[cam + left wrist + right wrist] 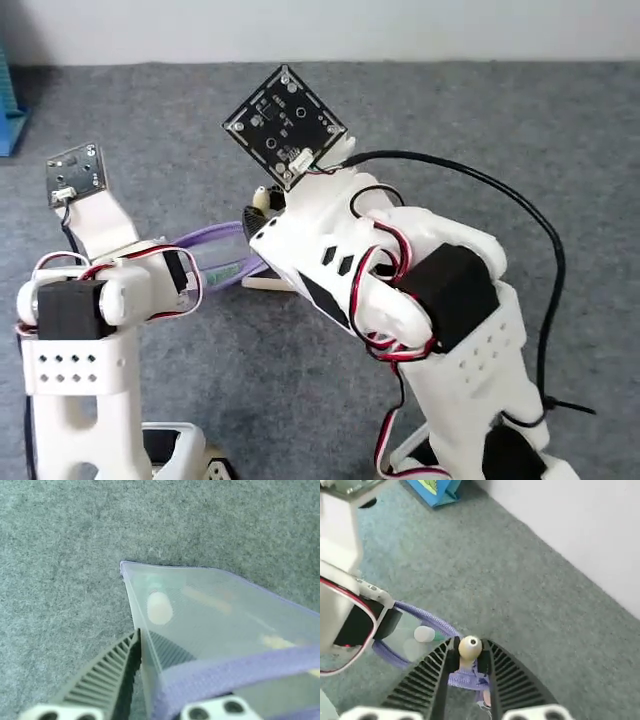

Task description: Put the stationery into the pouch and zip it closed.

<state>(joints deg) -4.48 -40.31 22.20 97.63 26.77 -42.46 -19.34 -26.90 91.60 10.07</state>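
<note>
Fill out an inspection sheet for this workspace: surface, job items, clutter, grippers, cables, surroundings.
Surface: grey mat.
Job's things: clear pouch with a purple zip band, between the arms; a white-capped item and other pieces inside; a beige piece, round-ended, at the zip band; whether the zip is closed is unclear.
Clutter: blue thing at the mat's far edge.
Grippers: left gripper shut on the pouch's edge; right gripper shut on the beige piece.
Cables: black cable loops from the right wrist camera; red wires on the left arm.
Surroundings: white wall behind the mat.
</note>
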